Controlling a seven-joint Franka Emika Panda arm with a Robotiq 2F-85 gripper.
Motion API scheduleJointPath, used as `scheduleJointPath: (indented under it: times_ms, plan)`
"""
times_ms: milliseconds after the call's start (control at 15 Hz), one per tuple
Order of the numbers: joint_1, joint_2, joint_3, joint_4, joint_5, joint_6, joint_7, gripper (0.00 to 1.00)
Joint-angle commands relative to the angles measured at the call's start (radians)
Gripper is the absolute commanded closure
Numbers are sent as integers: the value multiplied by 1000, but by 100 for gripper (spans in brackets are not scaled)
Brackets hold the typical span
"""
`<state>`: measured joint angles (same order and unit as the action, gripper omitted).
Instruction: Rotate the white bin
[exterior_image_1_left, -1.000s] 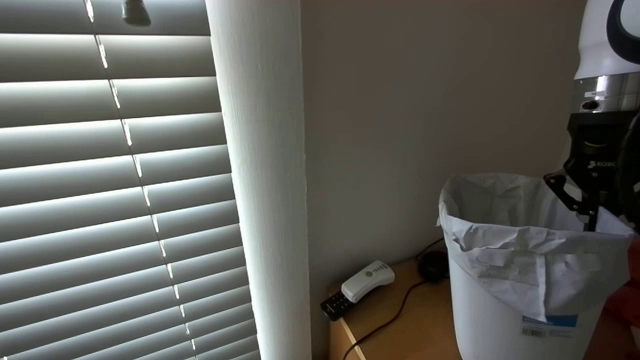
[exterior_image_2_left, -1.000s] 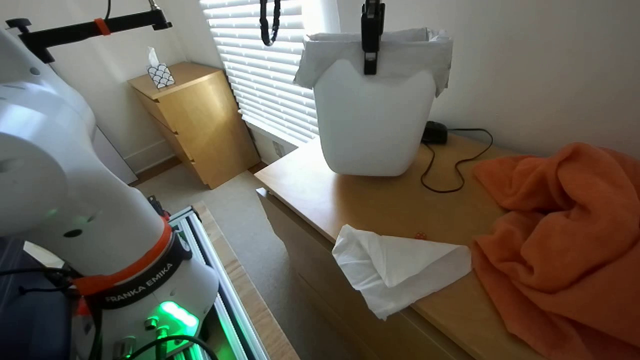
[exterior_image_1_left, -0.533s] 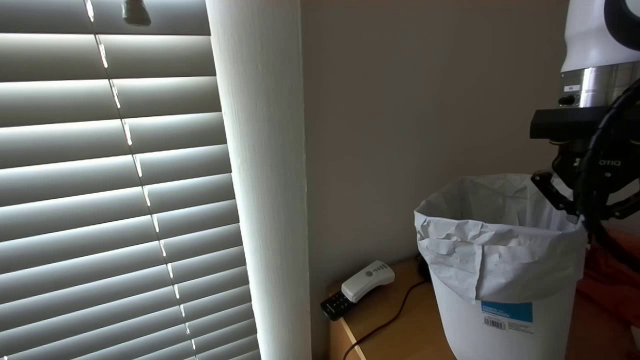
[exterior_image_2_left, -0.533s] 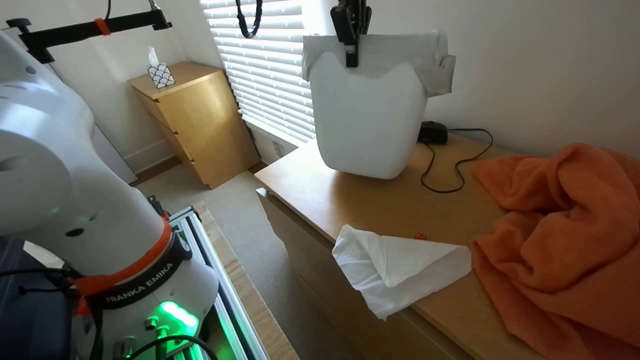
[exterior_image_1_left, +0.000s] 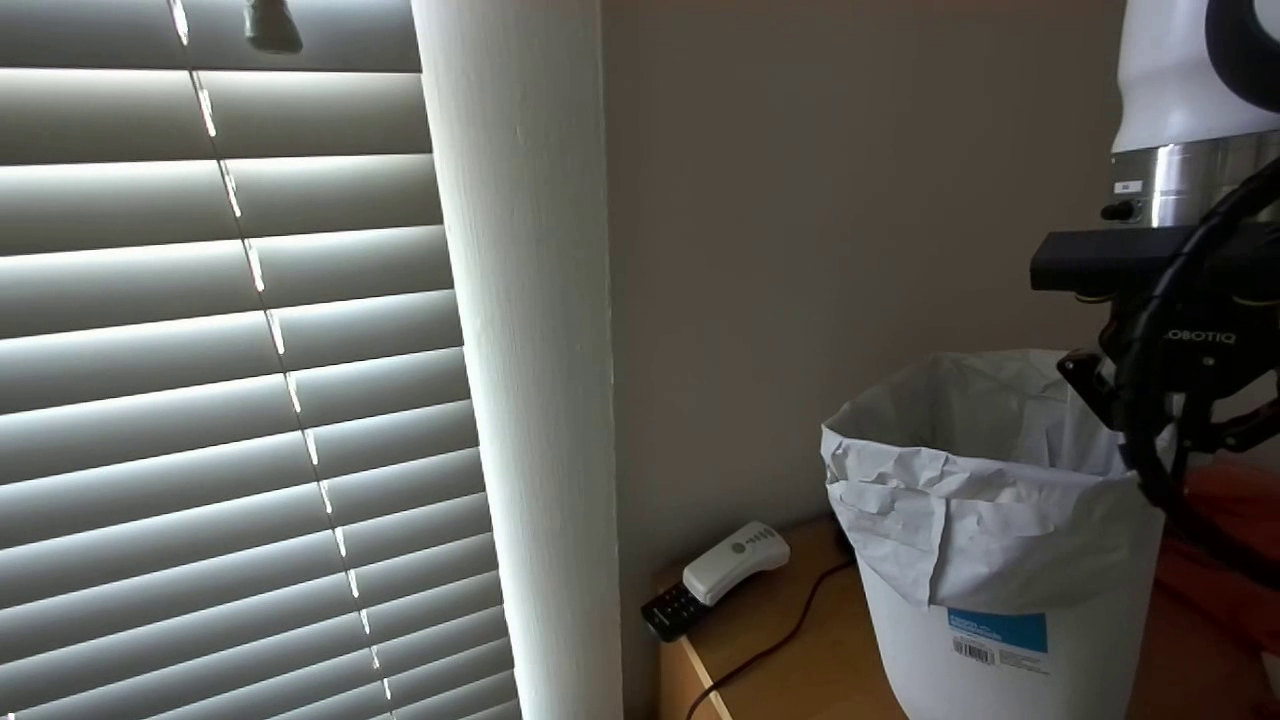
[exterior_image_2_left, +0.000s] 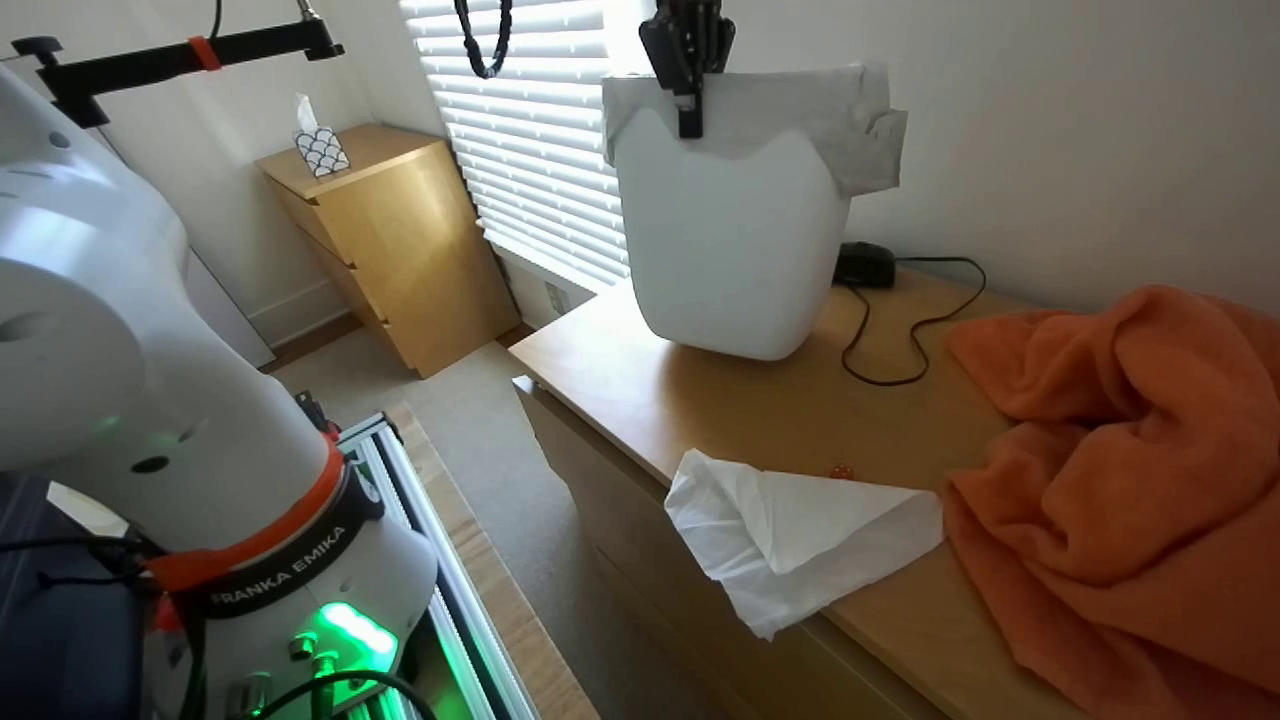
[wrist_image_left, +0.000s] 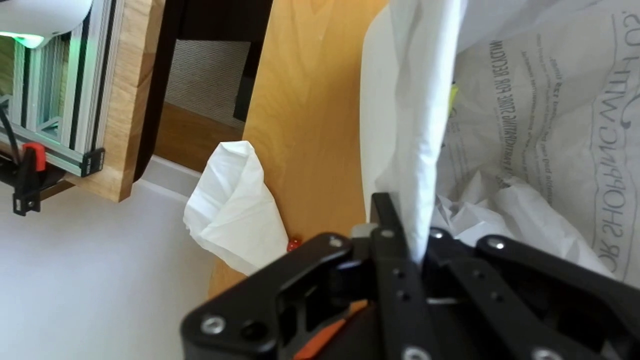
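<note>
The white bin (exterior_image_1_left: 1010, 560) stands upright on the wooden dresser, a crinkled white bag folded over its rim. Its blue label faces the camera in an exterior view. In an exterior view its plain side (exterior_image_2_left: 730, 240) shows, and I cannot tell whether its base rests fully on the wood. My gripper (exterior_image_2_left: 690, 115) points down at the bin's rim, one black finger outside the wall. In the wrist view the gripper (wrist_image_left: 412, 235) is shut on the bagged rim (wrist_image_left: 430, 125), one finger on each side; printed bag and crumpled plastic show inside. The inner fingertip is hidden.
The dresser top (exterior_image_2_left: 860, 430) bears a white sheet (exterior_image_2_left: 800, 540) over its front edge, an orange cloth (exterior_image_2_left: 1130, 450), and a black device with a cable (exterior_image_2_left: 866, 265) behind the bin. White and black remotes (exterior_image_1_left: 735, 562) lie near a corner. A wall stands close behind.
The gripper and bin rim have swung left in both exterior views and the bin has turned. Its blue label has moved left. The gripper has turned too; most motion came in the first half second.
</note>
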<state>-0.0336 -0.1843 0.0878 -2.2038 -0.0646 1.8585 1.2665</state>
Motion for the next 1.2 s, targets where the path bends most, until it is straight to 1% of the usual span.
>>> scheduleJointPath:
  times_ms: [0, 133, 200, 333, 533, 667, 733, 800, 867, 933, 1000, 1133]
  plan:
    - [-2, -2, -5, -5, -20, 4, 66, 99]
    - [-3, -17, -1, -24, -15, 23, 146, 99]
    - [-2, -20, 4, -29, -30, 19, 186, 99]
    - [4, -20, 7, -34, -28, 13, 234, 99]
    - [13, -22, 15, -36, -29, 10, 261, 99]
    - [22, -22, 21, -38, -37, 6, 251, 99]
    - [25, -18, 23, -36, -44, 1, 249, 91]
    - [28, -17, 23, -35, -46, -2, 243, 71]
    - [30, -14, 24, -36, -55, -4, 244, 66]
    - [32, -13, 23, -36, -54, -9, 239, 65]
    - [33, -13, 24, -38, -56, -9, 240, 59]
    - [35, -17, 24, -43, -52, -12, 236, 43]
